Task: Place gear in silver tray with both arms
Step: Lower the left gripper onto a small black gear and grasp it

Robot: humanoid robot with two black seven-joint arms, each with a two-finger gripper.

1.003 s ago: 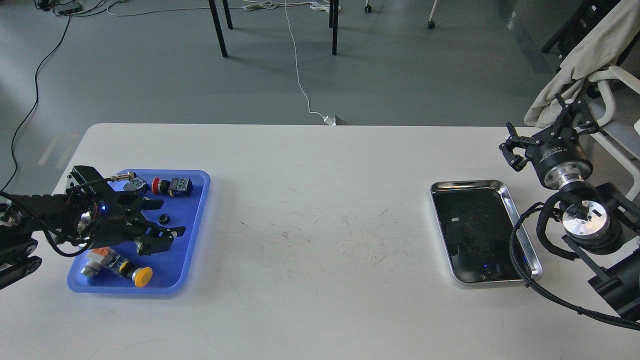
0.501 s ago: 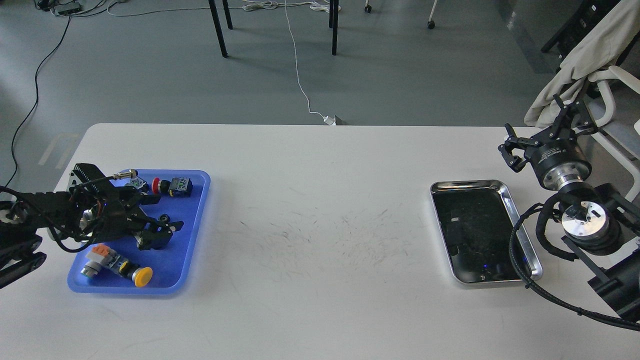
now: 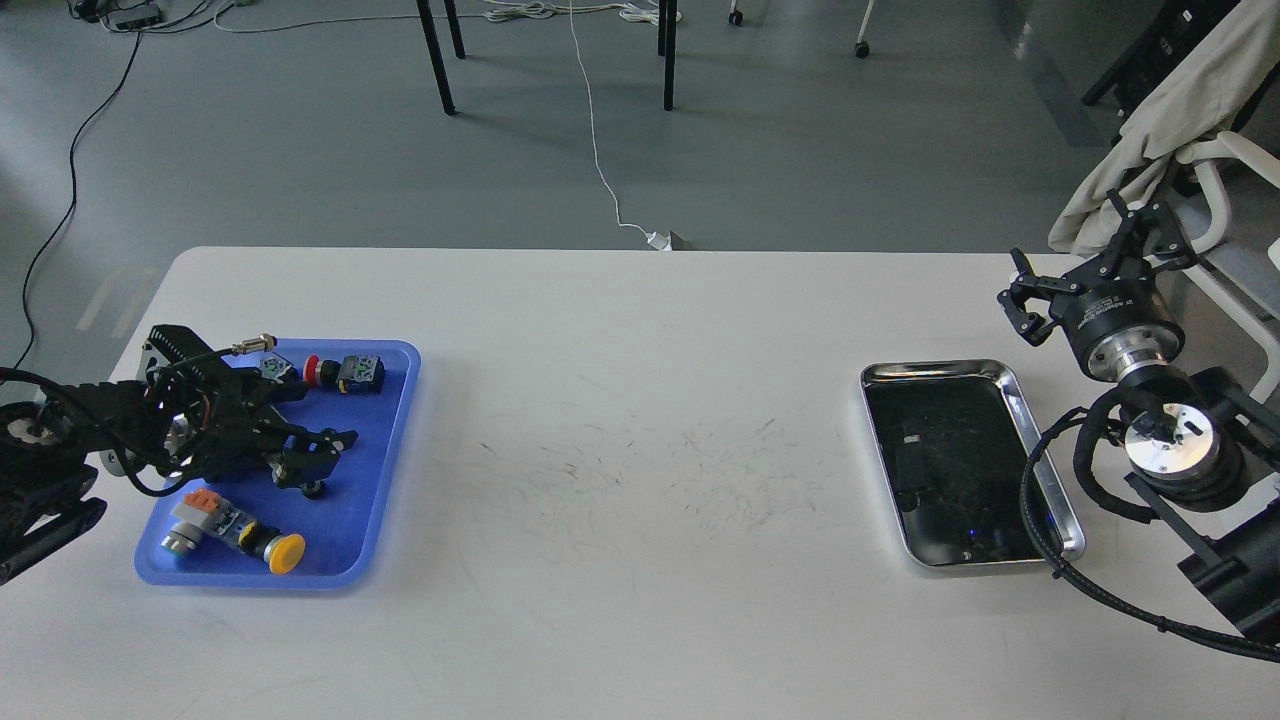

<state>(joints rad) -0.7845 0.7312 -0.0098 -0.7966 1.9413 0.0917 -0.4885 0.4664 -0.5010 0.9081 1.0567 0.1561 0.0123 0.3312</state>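
The silver tray (image 3: 1010,390) lies at the right of the white table with nothing in it. My left gripper (image 3: 318,415) is low over the blue tray (image 3: 390,420) at the left. Its two fingers stand apart over the spot where a small black gear lay. The gear is partly hidden under the lower finger (image 3: 335,438), and I cannot tell whether the finger touches it. My right gripper (image 3: 1085,262) is raised beyond the silver tray's far right corner, open and empty.
The blue tray also holds a red-and-black button switch (image 3: 345,372), a yellow push button with an orange-topped body (image 3: 240,535) and a small dark block. A chair with draped cloth (image 3: 1170,120) stands beside the right arm.
My left gripper has moved down and slightly back over the gear, which showed between the fingers before and is now partly covered. The right arm has barely moved.
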